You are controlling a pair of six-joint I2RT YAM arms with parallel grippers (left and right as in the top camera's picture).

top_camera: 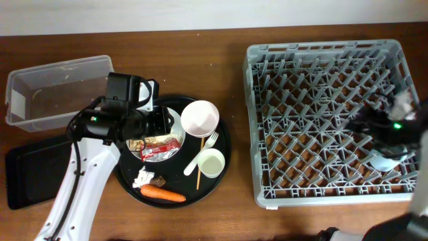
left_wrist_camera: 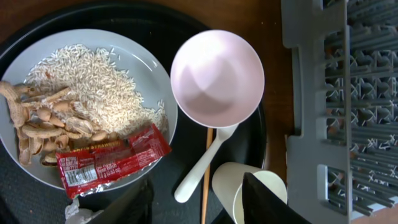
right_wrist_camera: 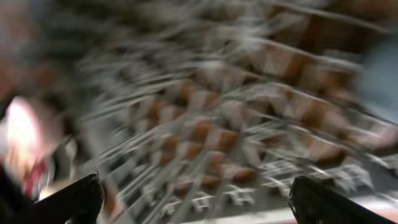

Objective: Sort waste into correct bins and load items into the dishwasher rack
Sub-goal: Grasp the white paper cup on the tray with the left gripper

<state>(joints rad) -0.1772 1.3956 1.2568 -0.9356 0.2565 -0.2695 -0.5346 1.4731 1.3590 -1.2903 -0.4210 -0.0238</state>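
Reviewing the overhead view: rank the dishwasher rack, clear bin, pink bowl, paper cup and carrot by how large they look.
1. dishwasher rack
2. clear bin
3. pink bowl
4. paper cup and carrot: too close to rank, since the carrot is longer but thinner.

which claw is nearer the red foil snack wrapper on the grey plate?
Left. The left claw hangs close above the red foil snack wrapper, which lies just ahead of its fingers. The right claw is far off, over the grey plastic dishwasher rack.

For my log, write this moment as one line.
left gripper: open, over round black tray, near red foil wrapper | right gripper: open, over grey plastic dishwasher rack
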